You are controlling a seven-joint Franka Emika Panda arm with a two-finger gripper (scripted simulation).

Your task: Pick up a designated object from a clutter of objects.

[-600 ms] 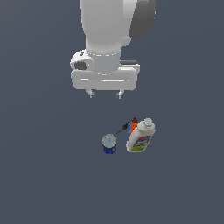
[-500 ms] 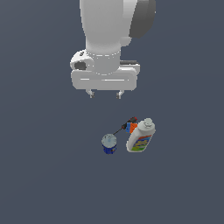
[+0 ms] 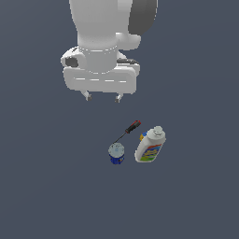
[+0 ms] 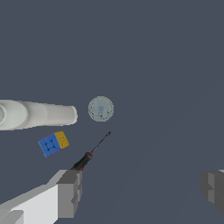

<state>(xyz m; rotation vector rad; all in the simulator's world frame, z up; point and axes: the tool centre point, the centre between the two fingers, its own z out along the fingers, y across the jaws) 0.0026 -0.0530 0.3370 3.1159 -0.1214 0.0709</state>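
Arm with end effector (image 3: 101, 98) hangs high over the dark surface (image 3: 42, 186), well apart from everything below; fingers spread wide with nothing between them, likely kept that way so it can drop around a target. In the wrist view both fingertips (image 4: 70, 192) sit far apart at the frame edges, gap empty. White bottle (image 3: 151, 145) with colourful label is the biggest item, standing well below the end effector, off toward the exterior view's right; in the wrist view its pale body leans across the picture, probably only perspective from above. Screwdriver (image 3: 126, 133), red-and-black handle, thin shaft, lies flat between bottle and can, closest of the three to the end effector; tip points at the can, can't tell if touching. Small blue-and-yellow cube (image 4: 53, 143) shows whole only in the wrist view, beside the bottle; in the exterior view mostly hidden behind it. Target blue can (image 3: 116, 153), silvery round top, upright, below the end effector and slightly to the exterior view's right, just beside the bottle but apart. Upright with round top facing the camera, so a straight-down pinch on its sides looks workable; risk is nudging the screwdriver shaft. Judgement: approach stage, not yet centred over the can.
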